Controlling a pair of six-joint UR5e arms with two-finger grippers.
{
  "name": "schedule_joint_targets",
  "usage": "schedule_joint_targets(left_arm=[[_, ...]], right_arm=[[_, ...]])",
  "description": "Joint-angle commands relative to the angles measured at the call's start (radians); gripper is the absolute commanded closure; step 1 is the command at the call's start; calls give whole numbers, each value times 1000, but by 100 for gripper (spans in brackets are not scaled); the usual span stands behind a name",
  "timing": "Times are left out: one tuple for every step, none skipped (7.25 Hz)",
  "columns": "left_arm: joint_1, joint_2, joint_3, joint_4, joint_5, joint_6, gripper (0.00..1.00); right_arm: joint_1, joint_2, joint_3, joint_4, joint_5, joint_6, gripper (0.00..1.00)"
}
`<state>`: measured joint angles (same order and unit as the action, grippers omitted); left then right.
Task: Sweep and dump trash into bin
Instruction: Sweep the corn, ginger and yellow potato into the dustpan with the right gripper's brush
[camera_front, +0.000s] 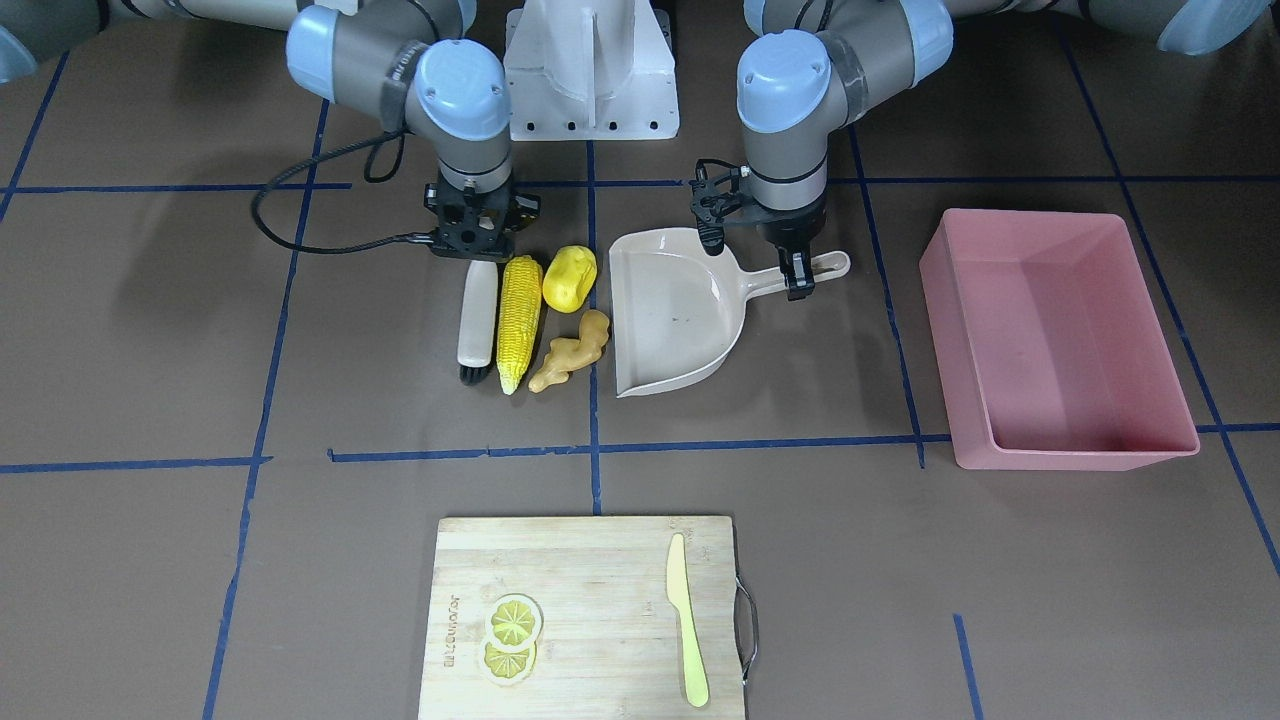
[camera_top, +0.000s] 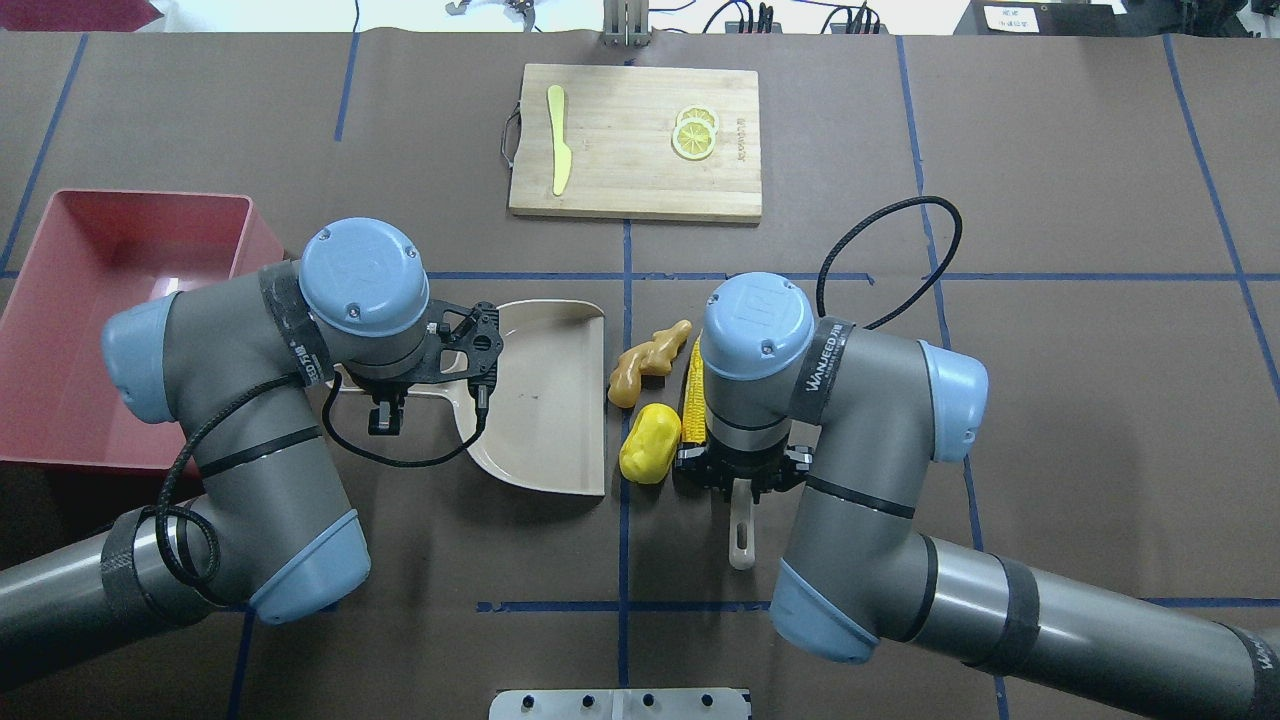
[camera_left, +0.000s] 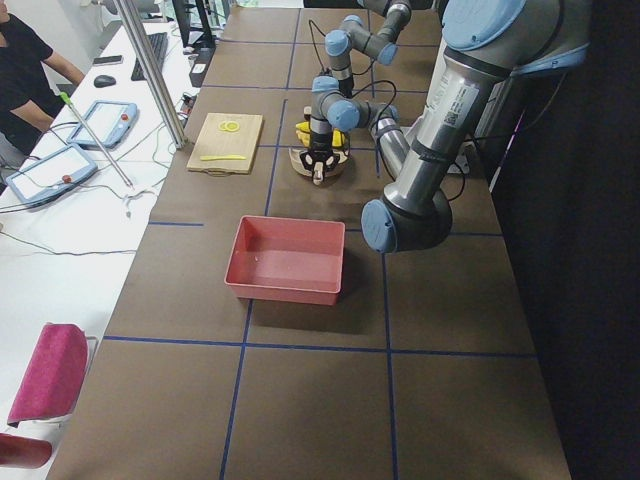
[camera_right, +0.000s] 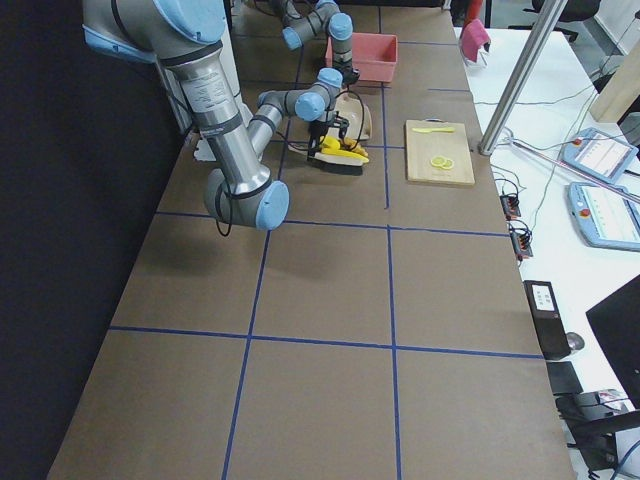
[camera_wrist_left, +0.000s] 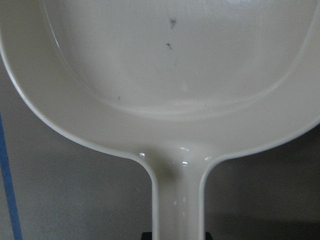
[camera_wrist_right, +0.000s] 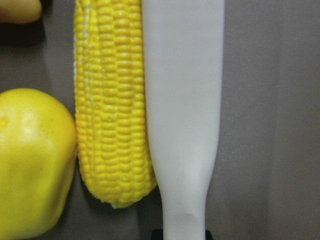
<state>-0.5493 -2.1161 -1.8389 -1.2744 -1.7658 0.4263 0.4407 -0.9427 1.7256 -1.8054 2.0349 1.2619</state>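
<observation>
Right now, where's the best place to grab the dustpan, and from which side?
Its handle, from straight above. The dustpan lies flat and its scoop is wide, but the handle is a narrow bar sticking out toward the pink bin, thin enough to pinch across. The left gripper is on it there.

**A:** Light check: even, diffuse, from overhead. Moderately bright. Only soft, smeared shadows on the table (camera_front: 150, 290), outboard of the right gripper (camera_front: 478, 262).

**B:** Glare?

**A:** Small specular dots on the dustpan (camera_wrist_left: 175, 75) neck, just ahead of the left gripper (camera_front: 797, 285). The pale brush (camera_wrist_right: 182, 100) ahead of the right gripper is close to washed out. In the overhead view, the strip far beyond both grippers is blown white.

**B:** Focus?

**A:** Both wrist views are soft at close range. The corn cob (camera_wrist_right: 112, 115) kernels beside the brush still resolve. In the side views both grippers are small with detail lost, and there is an unlit black band behind them.
</observation>
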Motion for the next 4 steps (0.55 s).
schedule_joint_targets(left_arm=[[9,-1,6,1,2,-4,100],[15,-2,7,1,3,-6,100],[18,-1,10,0,24,-6,100],[20,-2,13,0,35,-6,100]], right_arm=[[-5,70,-44,1,-1,7,100],[-8,103,-67,1,-1,25,100],[-13,149,-108,3,-1,33,100],[-13,165,-125,65,-1,63,100]])
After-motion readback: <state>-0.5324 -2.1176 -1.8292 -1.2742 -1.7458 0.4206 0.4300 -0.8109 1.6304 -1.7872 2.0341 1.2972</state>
